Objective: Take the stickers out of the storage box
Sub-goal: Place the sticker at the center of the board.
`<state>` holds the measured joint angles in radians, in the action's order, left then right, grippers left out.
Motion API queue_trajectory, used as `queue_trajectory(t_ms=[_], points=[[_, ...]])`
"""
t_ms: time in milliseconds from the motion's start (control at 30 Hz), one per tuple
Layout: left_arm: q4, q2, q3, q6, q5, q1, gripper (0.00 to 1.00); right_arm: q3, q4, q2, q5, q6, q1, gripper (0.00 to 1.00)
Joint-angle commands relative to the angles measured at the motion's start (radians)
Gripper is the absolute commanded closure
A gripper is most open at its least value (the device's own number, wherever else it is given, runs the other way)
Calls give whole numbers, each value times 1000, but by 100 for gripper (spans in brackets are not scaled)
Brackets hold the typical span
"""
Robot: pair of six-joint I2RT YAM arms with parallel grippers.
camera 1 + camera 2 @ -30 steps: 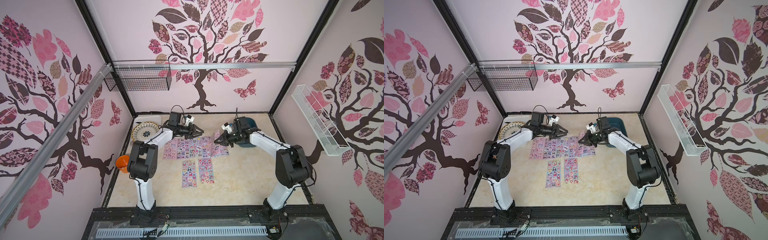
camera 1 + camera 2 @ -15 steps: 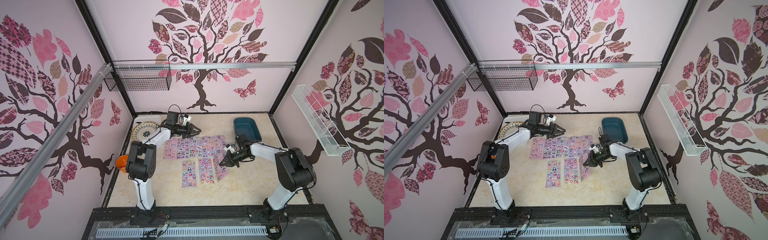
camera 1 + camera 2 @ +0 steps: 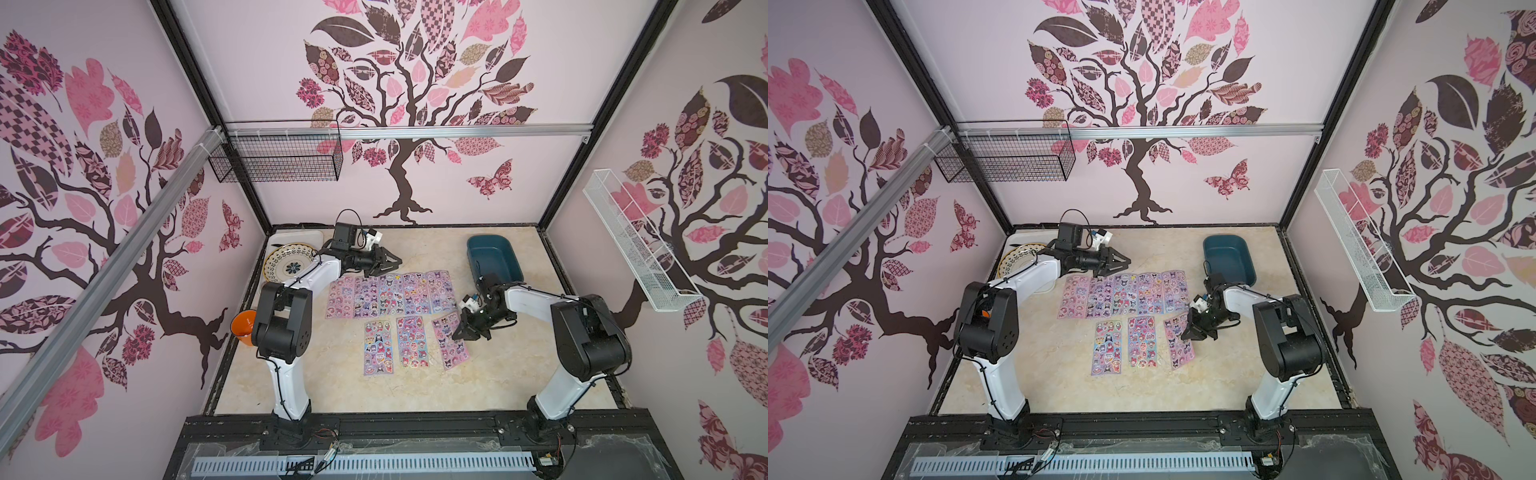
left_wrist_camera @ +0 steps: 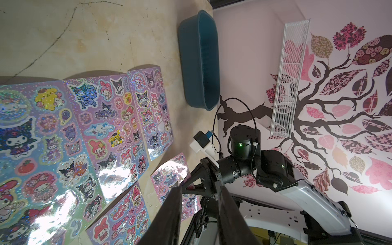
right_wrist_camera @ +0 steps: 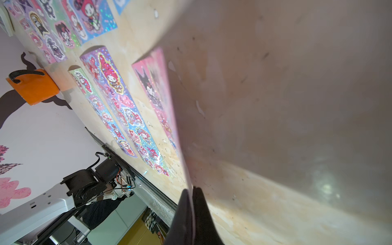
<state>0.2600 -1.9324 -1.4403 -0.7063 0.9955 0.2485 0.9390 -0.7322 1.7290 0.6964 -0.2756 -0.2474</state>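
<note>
Right wrist view shows my right gripper (image 5: 192,189) with both fingers pressed together on the thin edge of the pink sheet (image 5: 153,87). That held edge curls up off the table (image 5: 135,38), and the shadowed table top fills much of the picture.

I read a top view as a dial with the back wall at 12. The pinch sits on the sheet's 2 o'clock edge. The sheet lies tilted, with its 6 o'clock end down on the table.

All the stickers (image 3: 411,340) I can count are out on the table. Two lie flat just beside the pink one at its 9 o'clock, making a near row of three. Five more form a far row toward 12, packed edge to edge; whether they overlap I cannot tell.

Just past that far row's 12 o'clock edge hangs my left gripper (image 3: 386,266), fingers spread apart and pointing toward 3 o'clock.

The storage box (image 3: 494,259) stands at 1 o'clock, near the far row's 3 o'clock end, and I see only its bare teal floor.

An orange cup (image 3: 243,326) sits at the table's 9 o'clock edge, half hidden by my left arm, so I cannot tell what it holds. At 10 o'clock a patterned plate (image 3: 289,264) rests on a white tray (image 3: 309,237).

Farthest off, a black wire basket (image 3: 274,156) hangs on the back wall and a white wire basket (image 3: 636,245) on the wall at 3 o'clock
</note>
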Motion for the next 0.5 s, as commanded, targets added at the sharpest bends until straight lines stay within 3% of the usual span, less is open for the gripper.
queue_trajectory(t_ms=[0, 233, 467], points=[[2, 25, -2, 23, 0, 2, 66, 7, 17, 36, -38, -2, -4, 88], [38, 35, -9, 59, -36, 2, 66, 14, -16, 31, -98, 14, -9, 70], [121, 84, -13, 147, -162, -9, 65, 36, -74, -28, -217, 30, 3, 55]])
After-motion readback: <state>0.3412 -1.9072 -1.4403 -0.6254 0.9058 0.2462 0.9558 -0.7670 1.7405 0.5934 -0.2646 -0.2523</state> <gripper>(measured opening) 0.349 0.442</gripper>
